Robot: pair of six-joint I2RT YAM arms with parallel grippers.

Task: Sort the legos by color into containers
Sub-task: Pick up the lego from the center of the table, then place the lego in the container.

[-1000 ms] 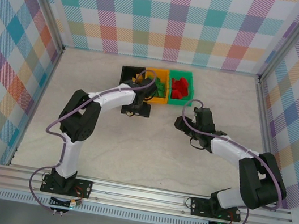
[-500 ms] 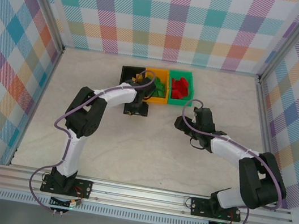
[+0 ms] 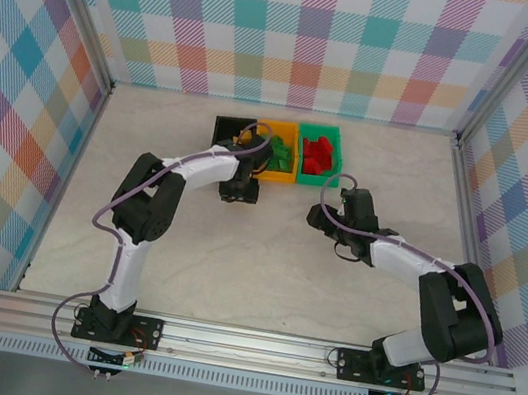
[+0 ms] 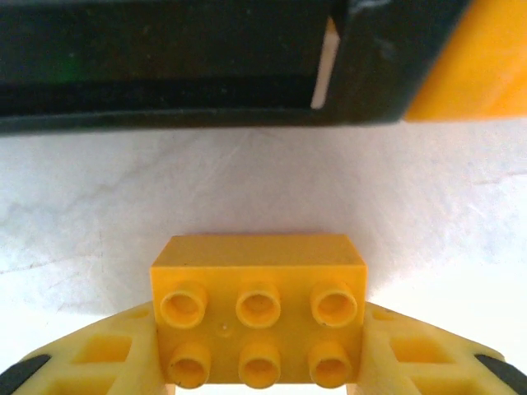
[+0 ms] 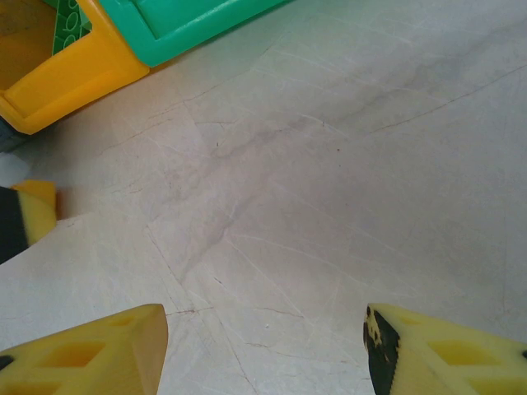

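The legos (image 3: 319,154) mostly lie in the bins at the far middle of the counter (image 3: 231,273): red ones in the green bin (image 3: 321,128), green ones in the orange-yellow bin (image 3: 281,125). 1 yellow-orange brick (image 4: 259,321) sits on the counter just in front of the black bin (image 4: 165,74), between the fingers (image 4: 90,354) of the left claw (image 4: 259,350). The jaws stand against the brick's 2 short sides, so it appears gripped, low on the counter. The right claw (image 5: 263,329) hangs open and empty over bare counter, near the front corner of the bins.

The brick looks like hard, rigid plastic. It is probably very light and not fragile, with smooth glossy walls that could slip under a weak or skewed pinch. The flat opposite side walls, below its 6 studs, look the best place to hold it, since the studded top offers no flat face.

No brand, label or writing can be read, and the stud tops are too blurred to tell.
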